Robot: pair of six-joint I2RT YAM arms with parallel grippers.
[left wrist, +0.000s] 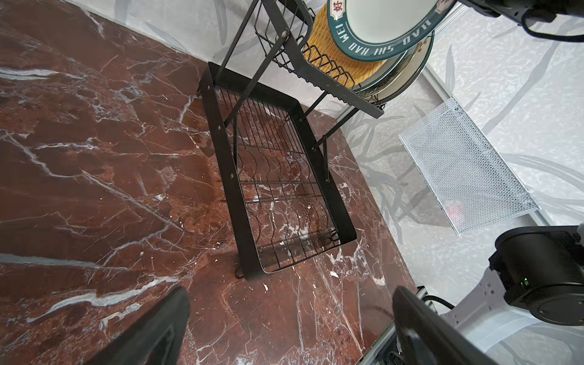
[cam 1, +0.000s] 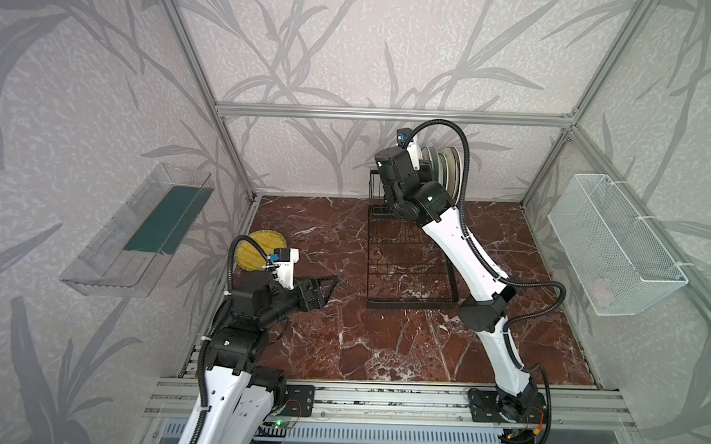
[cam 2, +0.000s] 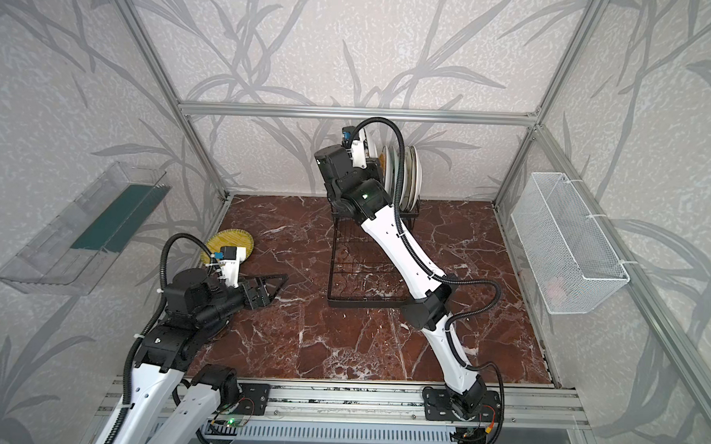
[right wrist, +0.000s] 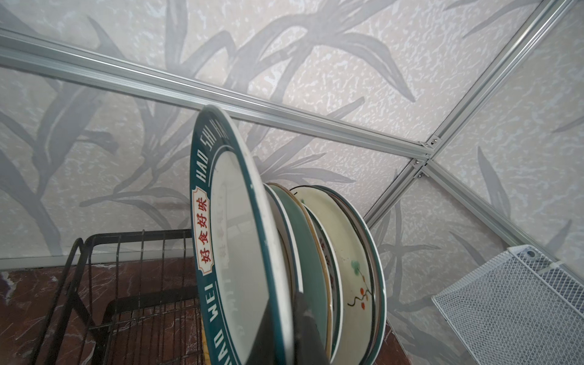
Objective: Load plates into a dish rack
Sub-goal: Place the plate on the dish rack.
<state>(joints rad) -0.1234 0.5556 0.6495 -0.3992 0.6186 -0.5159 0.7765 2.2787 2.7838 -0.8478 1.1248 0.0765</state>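
The black wire dish rack (cam 1: 408, 302) (cam 2: 363, 302) (left wrist: 221, 164) stands at the back middle of the table. Several plates (cam 1: 449, 169) (cam 2: 412, 172) stand on edge in its raised slot row, among them a cream plate with a flower (right wrist: 344, 246) and an orange woven one (left wrist: 328, 47). My right gripper (right wrist: 286, 313) is shut on the rim of a white plate with a teal lettered border (right wrist: 234, 221) (left wrist: 379, 19). It holds that plate upright beside the row. My left gripper (cam 1: 327, 291) (cam 2: 274, 287) (left wrist: 290, 294) hangs open and empty over the table's left side. A yellow woven plate (cam 1: 255, 248) (cam 2: 231, 241) lies behind it.
A white mesh basket (cam 1: 613, 244) (left wrist: 464, 164) hangs on the right wall. On the left wall is a clear plastic bin (cam 1: 142, 232). The rack's flat grid base holds nothing. The red marble table (cam 1: 382, 346) is bounded by aluminium frame rails.
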